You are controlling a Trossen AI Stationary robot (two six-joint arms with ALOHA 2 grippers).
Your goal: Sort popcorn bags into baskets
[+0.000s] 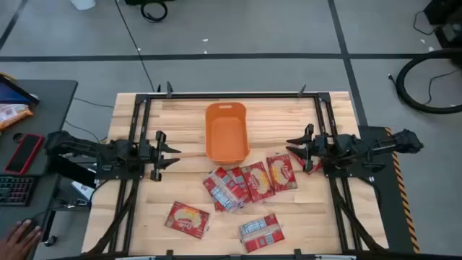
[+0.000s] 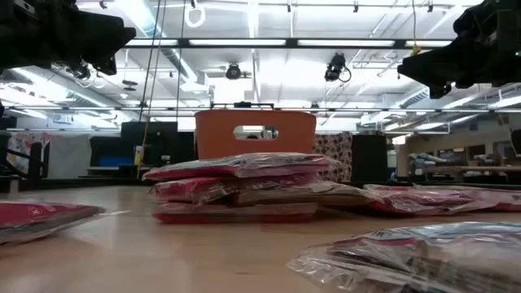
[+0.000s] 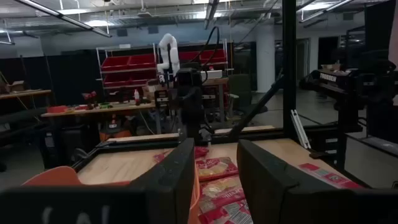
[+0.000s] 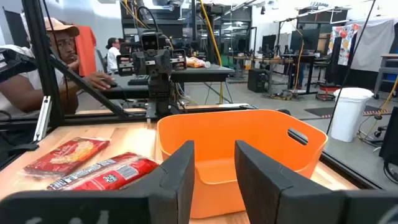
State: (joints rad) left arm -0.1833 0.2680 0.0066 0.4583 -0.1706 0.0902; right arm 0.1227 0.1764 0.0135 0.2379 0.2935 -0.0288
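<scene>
The orange basket [image 1: 227, 131] stands at the table's middle, toward the far edge; it also shows in the low view [image 2: 255, 132] and the right wrist view [image 4: 249, 155]. Several red popcorn bags [image 1: 249, 182] lie overlapping just near of it, stacked in the low view [image 2: 236, 187]. Two more bags lie apart near the near edge [image 1: 188, 219], [image 1: 261, 232]. My left gripper [image 1: 173, 152] hovers open left of the basket. My right gripper [image 1: 292, 148] hovers open to its right, above the pile's right end. Both point at the basket.
Black frame rails [image 1: 137, 130] run along the table's left, right and far sides. A side desk at the left holds a red phone [image 1: 25, 152] and a keyboard, with a person's hand [image 1: 22, 238] near it. A person [image 4: 56, 56] sits beyond the table's left side.
</scene>
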